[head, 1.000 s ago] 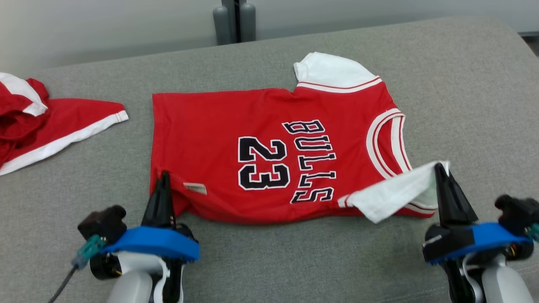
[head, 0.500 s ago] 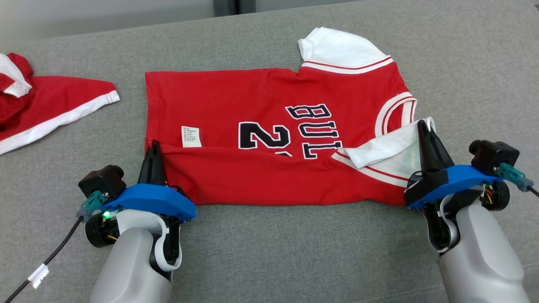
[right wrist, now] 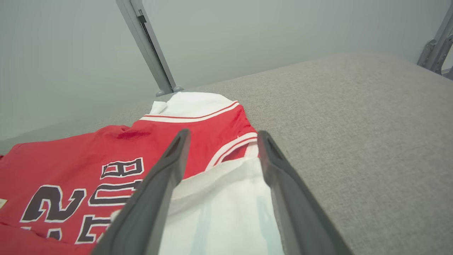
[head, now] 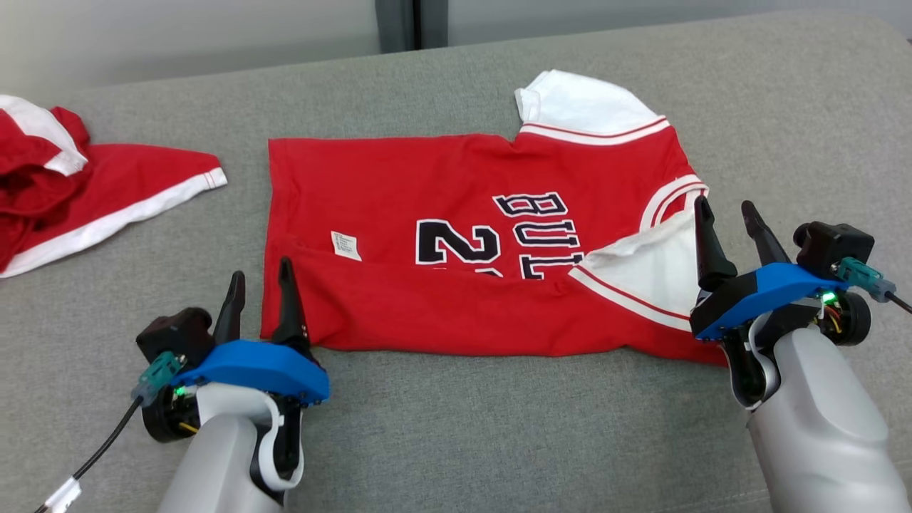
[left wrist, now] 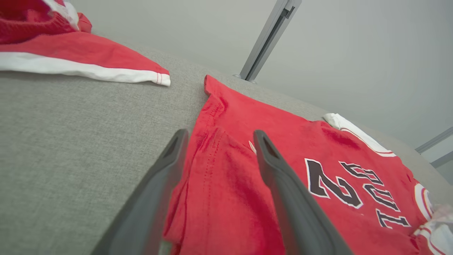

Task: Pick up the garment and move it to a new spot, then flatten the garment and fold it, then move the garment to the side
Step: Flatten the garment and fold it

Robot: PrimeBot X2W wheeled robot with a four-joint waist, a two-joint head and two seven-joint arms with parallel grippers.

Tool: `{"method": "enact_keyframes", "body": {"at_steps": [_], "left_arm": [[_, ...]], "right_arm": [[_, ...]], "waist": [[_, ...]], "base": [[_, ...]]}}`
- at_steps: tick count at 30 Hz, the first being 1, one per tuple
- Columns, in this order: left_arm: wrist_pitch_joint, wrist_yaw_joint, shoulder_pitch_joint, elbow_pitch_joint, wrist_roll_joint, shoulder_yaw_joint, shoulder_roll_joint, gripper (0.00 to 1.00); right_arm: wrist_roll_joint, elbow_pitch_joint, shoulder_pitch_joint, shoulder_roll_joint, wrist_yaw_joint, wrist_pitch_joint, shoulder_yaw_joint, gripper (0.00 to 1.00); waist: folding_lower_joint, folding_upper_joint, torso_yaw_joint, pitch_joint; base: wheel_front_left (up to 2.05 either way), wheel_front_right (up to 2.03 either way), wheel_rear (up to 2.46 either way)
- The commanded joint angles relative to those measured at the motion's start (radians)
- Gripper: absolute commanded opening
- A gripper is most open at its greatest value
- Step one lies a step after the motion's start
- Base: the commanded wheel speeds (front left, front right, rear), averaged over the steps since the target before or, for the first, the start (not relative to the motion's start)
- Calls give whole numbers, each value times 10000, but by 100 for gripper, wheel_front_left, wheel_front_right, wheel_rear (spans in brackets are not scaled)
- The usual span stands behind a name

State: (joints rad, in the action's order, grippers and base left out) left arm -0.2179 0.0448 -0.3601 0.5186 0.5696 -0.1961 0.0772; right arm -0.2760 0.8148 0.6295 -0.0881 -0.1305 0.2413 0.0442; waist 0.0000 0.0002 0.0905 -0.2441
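Scene: a grey fabric-covered tabletop (head: 456, 427), seen from above and in front.
Garment: a red jersey (head: 456, 192) with black numbers and lettering lies at centre frame, hem to the left and collar to the right.
Fold: the near long edge is turned up over the body. This flap (head: 427, 317) covers the lower half of the number and lettering. A white care label (head: 345, 244) shows at its edge.
Sleeves: one white sleeve (head: 577, 103) lies flat at upper centre-right. The other sleeve (head: 652, 267) is laid across the chest at the right.
Left jaws: lower left of frame, spread apart and released, straddling the hem corner of the flap and grasping nothing.
Right jaws: right of frame, spread apart and released, one finger on each side of the folded sleeve's end, grasping nothing.
Other cloth: a second red-and-white garment (head: 92, 192) lies at upper left, well apart from the jersey.
Step in hand: folding, by the look of it, with a first lengthwise fold laid down.
Next move: probably drawing both arms clear without dragging the flap open, then taking a fresh hold for the next fold.
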Motion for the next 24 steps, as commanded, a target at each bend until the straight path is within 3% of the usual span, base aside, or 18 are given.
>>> {"method": "enact_keyframes", "body": {"at_steps": [1, 14, 24], "left_arm": [[60, 5, 196, -131, 28, 24, 92, 100], [2438, 414, 2319, -2228, 451, -303, 811, 100], [3452, 784, 2035, -2040, 1027, -22, 802, 100]], "right_arm": [[57, -102, -83, -89, -5, 90, -27, 100], [1065, -2102, -2711, 80, -5, -126, 449, 100], [1316, -4065, -3859, 351, -5, -1063, 546, 100]], "waist": [[0, -2, 14, 104], [0, -2, -19, 871], [0, -2, 513, 496]], "base": [[0, 0, 0], [0, 0, 0], [0, 0, 0]]}}
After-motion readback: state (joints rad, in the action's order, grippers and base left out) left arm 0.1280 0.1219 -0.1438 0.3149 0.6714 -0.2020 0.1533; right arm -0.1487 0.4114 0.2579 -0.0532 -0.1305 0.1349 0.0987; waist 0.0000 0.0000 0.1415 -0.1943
